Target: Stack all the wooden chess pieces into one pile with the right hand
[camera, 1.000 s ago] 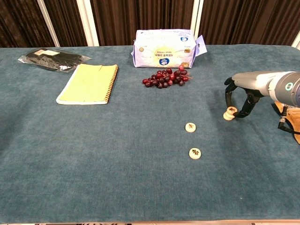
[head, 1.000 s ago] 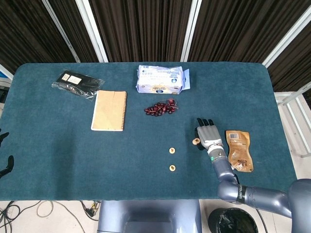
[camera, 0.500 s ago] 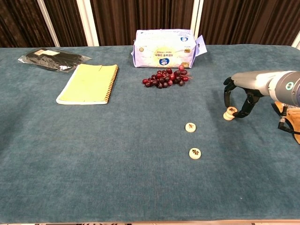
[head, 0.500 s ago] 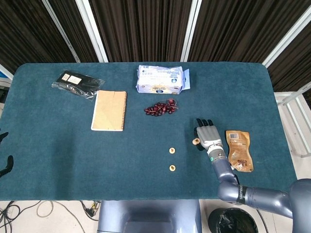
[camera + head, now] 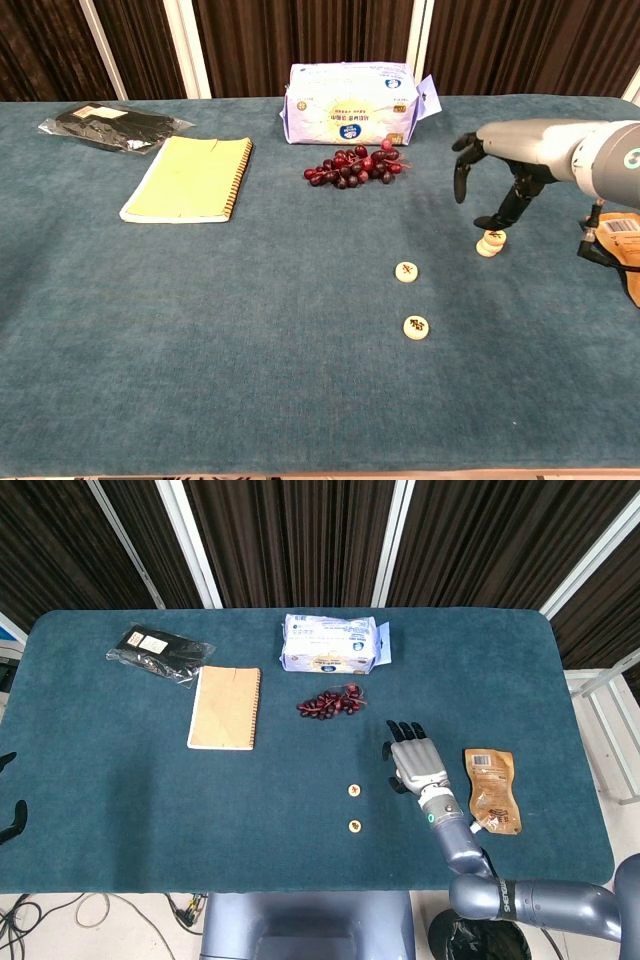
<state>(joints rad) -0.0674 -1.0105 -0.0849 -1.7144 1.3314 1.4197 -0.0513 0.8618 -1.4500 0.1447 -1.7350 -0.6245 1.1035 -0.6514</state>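
A short stack of wooden chess pieces (image 5: 490, 243) stands on the blue tablecloth at the right. My right hand (image 5: 492, 170) hovers over it holding nothing, fingers spread and pointing down, with one fingertip just above the stack's top. In the head view the right hand (image 5: 412, 759) hides that stack. Two single wooden pieces lie flat to the stack's left: one (image 5: 406, 271) (image 5: 353, 791) nearer it, the other (image 5: 416, 326) (image 5: 354, 826) closer to the front edge. Only dark, spread fingertips of my left hand (image 5: 10, 818) show at the head view's left edge.
A bunch of dark red grapes (image 5: 352, 167) lies behind the pieces, with a white tissue pack (image 5: 350, 103) further back. A spiral notebook (image 5: 190, 178) and a black packet (image 5: 105, 127) lie at the left. A brown snack pouch (image 5: 492, 789) lies right of the right hand.
My right hand has let go of the stack, risen and shifted left, and its fingers have spread. The stack and the two loose pieces have stayed in place.
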